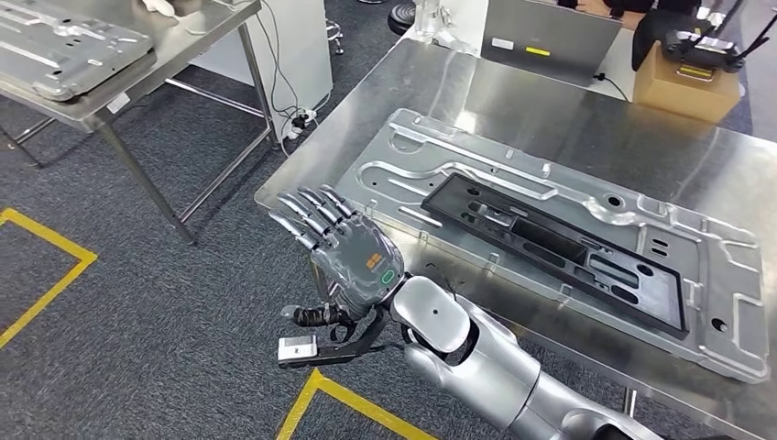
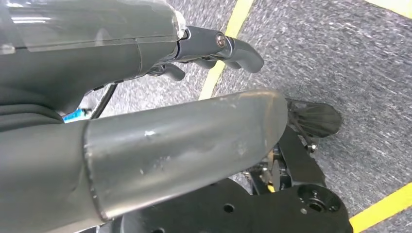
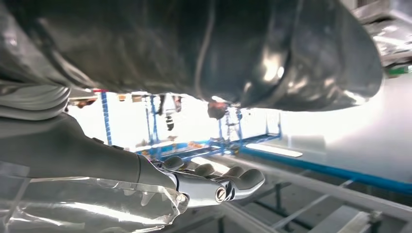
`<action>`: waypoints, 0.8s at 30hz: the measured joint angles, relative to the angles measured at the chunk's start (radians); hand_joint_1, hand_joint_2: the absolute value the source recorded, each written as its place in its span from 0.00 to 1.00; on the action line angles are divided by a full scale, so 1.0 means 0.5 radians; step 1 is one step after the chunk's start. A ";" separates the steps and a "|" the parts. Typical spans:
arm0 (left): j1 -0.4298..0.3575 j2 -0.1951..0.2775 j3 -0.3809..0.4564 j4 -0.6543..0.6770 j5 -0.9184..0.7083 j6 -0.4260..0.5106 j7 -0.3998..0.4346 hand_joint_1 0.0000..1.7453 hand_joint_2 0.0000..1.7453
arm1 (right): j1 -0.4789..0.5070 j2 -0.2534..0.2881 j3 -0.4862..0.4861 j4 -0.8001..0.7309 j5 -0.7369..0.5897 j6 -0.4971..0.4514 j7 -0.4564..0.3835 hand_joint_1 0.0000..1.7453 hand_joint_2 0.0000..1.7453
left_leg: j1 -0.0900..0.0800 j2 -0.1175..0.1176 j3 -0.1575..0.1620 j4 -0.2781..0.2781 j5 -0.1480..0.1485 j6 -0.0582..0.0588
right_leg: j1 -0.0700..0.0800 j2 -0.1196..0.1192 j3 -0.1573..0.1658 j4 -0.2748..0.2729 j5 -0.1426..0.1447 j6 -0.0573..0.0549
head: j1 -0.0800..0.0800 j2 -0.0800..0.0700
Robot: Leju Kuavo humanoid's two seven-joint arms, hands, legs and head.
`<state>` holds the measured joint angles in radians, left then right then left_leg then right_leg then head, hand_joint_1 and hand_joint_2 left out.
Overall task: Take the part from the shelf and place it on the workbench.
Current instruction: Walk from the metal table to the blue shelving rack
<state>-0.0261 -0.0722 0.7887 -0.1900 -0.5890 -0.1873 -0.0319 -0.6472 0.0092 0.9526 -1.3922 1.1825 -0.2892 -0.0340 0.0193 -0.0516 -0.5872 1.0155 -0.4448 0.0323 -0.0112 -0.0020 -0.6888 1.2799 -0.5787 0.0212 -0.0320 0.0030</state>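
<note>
The black rectangular part (image 1: 555, 249) lies flat on a large silver stamped plate (image 1: 705, 275) on the steel workbench (image 1: 458, 87). My right hand (image 1: 341, 252) hangs over the carpet just off the bench's near left corner. Its fingers are stretched out and apart, nothing is in them, and it is clear of the part. In the right wrist view the same right hand (image 3: 204, 187) shows straight fingers holding nothing. My left hand (image 2: 145, 97) hangs low over the floor, with the thumb and fingers apart around nothing.
A second steel table (image 1: 137, 69) with a grey metal panel (image 1: 55, 46) stands at the back left. A cardboard box (image 1: 685, 87) with a black device on it and a grey laptop (image 1: 550, 37) sit at the bench's far side. Yellow tape (image 1: 46, 275) marks the carpet.
</note>
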 joint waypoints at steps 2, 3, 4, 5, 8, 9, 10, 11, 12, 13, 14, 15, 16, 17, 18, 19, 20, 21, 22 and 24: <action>0.001 -0.001 0.001 0.000 0.000 0.000 0.000 0.00 0.00 | 0.000 0.000 0.005 0.006 0.000 -0.001 0.000 0.00 0.00 | 0.005 -0.053 0.002 0.009 -0.006 -0.011 | -0.014 0.061 0.111 -0.257 0.148 -0.001 | 0.000 0.000; -0.001 -0.001 0.001 0.000 -0.003 0.000 0.001 0.00 0.00 | 0.000 0.000 0.006 0.008 0.001 -0.003 0.000 0.00 0.00 | 0.006 -0.077 -0.001 0.014 -0.008 -0.022 | -0.019 0.108 0.159 -0.372 0.191 -0.004 | 0.000 0.000; -0.003 -0.001 0.001 0.000 -0.008 0.002 0.002 0.00 0.00 | 0.003 -0.001 0.007 0.009 0.002 -0.008 0.001 0.00 0.00 | 0.009 -0.098 -0.008 0.016 -0.006 -0.035 | -0.019 0.144 0.188 -0.443 0.209 -0.008 | 0.000 0.000; -0.002 -0.001 0.001 0.000 -0.018 0.005 0.003 0.00 0.00 | 0.011 -0.003 0.008 0.008 0.006 -0.018 0.002 0.00 0.00 | 0.013 -0.119 -0.015 0.014 -0.003 -0.051 | -0.016 0.164 0.197 -0.468 0.204 -0.015 | 0.000 0.000; 0.007 -0.002 0.000 0.000 -0.050 0.018 0.002 0.00 0.00 | 0.076 -0.043 0.009 -0.038 0.030 -0.087 0.005 0.00 0.00 | 0.023 -0.127 -0.031 0.016 -0.006 -0.092 | -0.012 0.100 0.213 -0.496 0.214 -0.053 | -0.001 0.000; 0.008 -0.002 0.000 0.000 -0.057 0.022 -0.002 0.00 0.00 | 0.106 -0.072 0.009 -0.066 0.038 -0.117 0.004 0.00 0.00 | 0.021 -0.077 -0.051 0.058 -0.034 -0.099 | -0.015 0.073 0.223 -0.510 0.219 -0.068 | -0.003 0.000; 0.008 -0.003 0.000 0.000 -0.062 0.025 -0.005 0.00 0.00 | 0.139 -0.108 0.009 -0.094 0.043 -0.144 0.003 0.00 0.00 | 0.018 -0.014 -0.089 0.141 -0.082 -0.102 | -0.016 0.043 0.232 -0.521 0.221 -0.081 | -0.005 0.000; 0.006 -0.003 0.000 0.000 -0.067 0.028 -0.009 0.00 0.00 | 0.171 -0.147 0.008 -0.120 0.044 -0.165 0.001 0.00 0.00 | 0.014 0.047 -0.146 0.262 -0.146 -0.105 | -0.009 0.014 0.236 -0.524 0.220 -0.089 | -0.006 0.000; 0.005 -0.004 0.000 0.000 -0.070 0.031 -0.012 0.00 0.00 | 0.203 -0.187 0.008 -0.143 0.044 -0.181 0.000 0.00 0.00 | 0.015 0.078 -0.214 0.401 -0.210 -0.109 | -0.003 -0.017 0.235 -0.523 0.217 -0.096 | -0.007 0.000; 0.005 -0.004 0.000 0.000 -0.071 0.032 -0.014 0.00 0.00 | 0.233 -0.223 0.008 -0.163 0.043 -0.190 -0.001 0.00 0.00 | 0.015 0.089 -0.269 0.513 -0.249 -0.112 | 0.003 -0.046 0.233 -0.519 0.213 -0.099 | -0.007 0.000; 0.006 -0.004 0.000 0.000 -0.072 0.034 -0.015 0.00 0.00 | 0.259 -0.252 0.008 -0.181 0.042 -0.196 -0.002 0.00 0.00 | 0.015 0.094 -0.291 0.564 -0.253 -0.112 | 0.007 -0.074 0.231 -0.516 0.209 -0.102 | -0.007 0.000; 0.008 -0.004 0.000 0.000 -0.072 0.036 -0.015 0.00 0.00 | 0.279 -0.277 0.008 -0.199 0.040 -0.202 -0.003 0.00 0.00 | 0.015 0.098 -0.272 0.534 -0.219 -0.110 | 0.011 -0.099 0.231 -0.512 0.204 -0.101 | -0.007 0.000; 0.009 -0.003 0.000 0.000 -0.072 0.038 -0.015 0.00 0.00 | 0.293 -0.296 0.008 -0.216 0.039 -0.207 -0.004 0.00 0.00 | 0.013 0.112 -0.211 0.426 -0.156 -0.103 | 0.013 -0.122 0.234 -0.509 0.199 -0.099 | -0.007 0.000; 0.009 -0.002 0.000 0.000 -0.072 0.040 -0.014 0.00 0.00 | 0.302 -0.312 0.008 -0.232 0.039 -0.210 -0.005 0.00 0.00 | 0.007 0.151 -0.131 0.279 -0.099 -0.093 | 0.016 -0.142 0.238 -0.506 0.194 -0.095 | -0.007 0.000; 0.006 0.000 0.000 0.000 -0.072 0.043 -0.011 0.00 0.00 | 0.309 -0.326 0.008 -0.247 0.037 -0.214 -0.008 0.00 0.00 | -0.003 0.190 -0.060 0.150 -0.058 -0.079 | 0.022 -0.160 0.242 -0.503 0.188 -0.087 | -0.007 0.000; 0.002 0.001 0.000 0.000 -0.072 0.047 -0.008 0.00 0.00 | 0.314 -0.338 0.007 -0.258 0.034 -0.216 -0.011 0.00 0.00 | -0.013 0.219 -0.013 0.061 -0.037 -0.066 | 0.027 -0.178 0.245 -0.500 0.184 -0.079 | -0.006 0.000; 0.000 0.002 0.000 0.000 -0.072 0.052 -0.003 0.00 0.00 | 0.319 -0.350 0.007 -0.267 0.030 -0.217 -0.016 0.00 0.00 | -0.023 0.232 0.005 0.021 -0.036 -0.054 | 0.031 -0.196 0.249 -0.500 0.180 -0.070 | -0.006 0.000; 0.000 0.002 0.000 0.000 -0.071 0.059 0.002 0.00 0.00 | 0.324 -0.360 0.007 -0.274 0.026 -0.219 -0.021 0.00 0.00 | -0.029 0.214 0.004 0.017 -0.034 -0.044 | 0.035 -0.214 0.252 -0.502 0.179 -0.061 | -0.006 0.000; 0.003 0.002 0.000 0.000 -0.070 0.065 0.007 0.00 0.00 | 0.327 -0.367 0.007 -0.280 0.021 -0.219 -0.026 0.00 0.00 | -0.026 0.190 0.004 0.011 -0.028 -0.033 | 0.036 -0.231 0.257 -0.504 0.177 -0.052 | -0.005 0.000; 0.008 0.001 0.000 0.000 -0.067 0.075 0.018 0.00 0.00 | 0.330 -0.380 0.006 -0.292 0.011 -0.221 -0.034 0.00 0.00 | -0.016 0.151 0.008 -0.006 -0.014 -0.013 | 0.027 -0.179 0.248 -0.462 0.137 -0.030 | -0.005 0.000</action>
<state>-0.0223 -0.0718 0.7889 -0.1900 -0.6227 -0.1499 -0.0227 -0.4821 -0.1806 0.9554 -1.5384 1.1878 -0.3998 -0.0509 0.0115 0.0237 -0.5833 1.0123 -0.4517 0.0257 0.0024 -0.0914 -0.5647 1.0488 -0.5104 0.0061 -0.0343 0.0030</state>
